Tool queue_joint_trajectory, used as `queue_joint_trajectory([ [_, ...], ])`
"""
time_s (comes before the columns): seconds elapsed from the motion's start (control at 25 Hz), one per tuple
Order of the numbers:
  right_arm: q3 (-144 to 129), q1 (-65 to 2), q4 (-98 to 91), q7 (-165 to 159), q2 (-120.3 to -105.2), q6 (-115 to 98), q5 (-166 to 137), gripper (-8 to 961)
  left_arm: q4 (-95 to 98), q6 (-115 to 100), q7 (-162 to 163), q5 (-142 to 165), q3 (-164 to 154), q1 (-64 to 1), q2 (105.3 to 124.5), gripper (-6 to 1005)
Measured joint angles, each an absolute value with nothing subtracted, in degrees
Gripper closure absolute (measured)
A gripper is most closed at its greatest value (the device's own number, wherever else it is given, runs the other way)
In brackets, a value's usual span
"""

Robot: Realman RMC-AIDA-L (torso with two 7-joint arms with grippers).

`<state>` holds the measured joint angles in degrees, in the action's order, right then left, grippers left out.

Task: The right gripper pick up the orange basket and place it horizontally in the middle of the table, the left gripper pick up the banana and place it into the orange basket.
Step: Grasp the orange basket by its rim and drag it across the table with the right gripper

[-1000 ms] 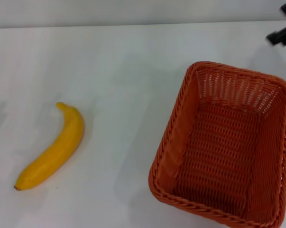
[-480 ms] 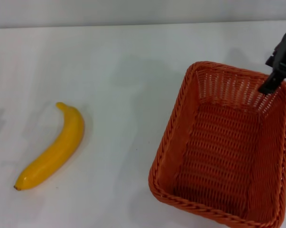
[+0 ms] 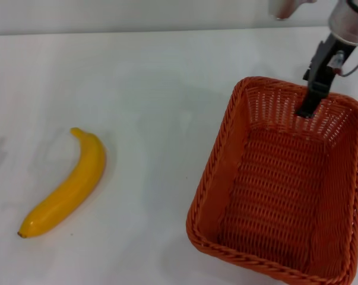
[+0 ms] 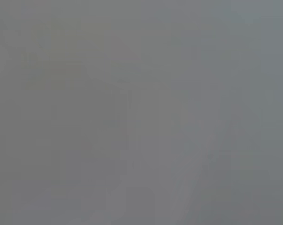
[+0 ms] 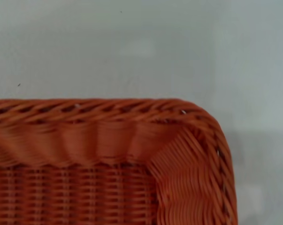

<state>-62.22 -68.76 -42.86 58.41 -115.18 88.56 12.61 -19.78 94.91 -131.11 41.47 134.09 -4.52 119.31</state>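
Observation:
The orange basket [image 3: 221, 155] stands on the white table [image 3: 155, 83] at the right, its long side running away from me, and it holds nothing. My right gripper [image 3: 307, 105] hangs over the basket's far rim, with its lower end just inside the far wall. The right wrist view looks down on a rounded corner of the basket [image 5: 108, 112] with bare table [image 5: 132, 47] beyond it. The banana [image 3: 69, 187] lies on the table at the left, well apart from the basket, its brown tip towards me. The left gripper is out of view, and the left wrist view is plain grey.
The table's far edge [image 3: 167, 31] runs along the top of the head view, with a grey wall behind it. Bare white tabletop lies between the banana and the basket.
The right gripper has come in from the far right corner, moving left and down to the basket's far rim. The basket and the banana have not moved.

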Motion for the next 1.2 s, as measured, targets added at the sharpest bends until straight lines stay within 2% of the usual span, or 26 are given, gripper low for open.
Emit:
queue_joint_trajectory([
  [0.28, -66.66, -72.56, -34.3, 58.28, -115.31, 83.15, 12.43, 95, -19.77, 97.03, -130.97, 41.39, 134.12, -4.44, 119.27, 138],
  [0.64, -69.86, -72.5, -32.22, 59.09, -115.3, 82.76, 11.96, 96, -19.77, 97.39, -130.89, 41.5, 134.03, -4.95, 119.26, 142],
  [0.84, -70.25, -72.36, -31.71, 60.42, -115.23, 83.32, 11.9, 170, -19.77, 97.39, -130.86, 41.45, 134.03, -5.39, 119.29, 143],
  [1.2, -67.31, -71.7, -34.05, 59.71, -115.1, 85.61, 12.11, 557, -18.69, 97.56, -131.1, 41.41, 134.03, -6.58, 119.35, 147],
])
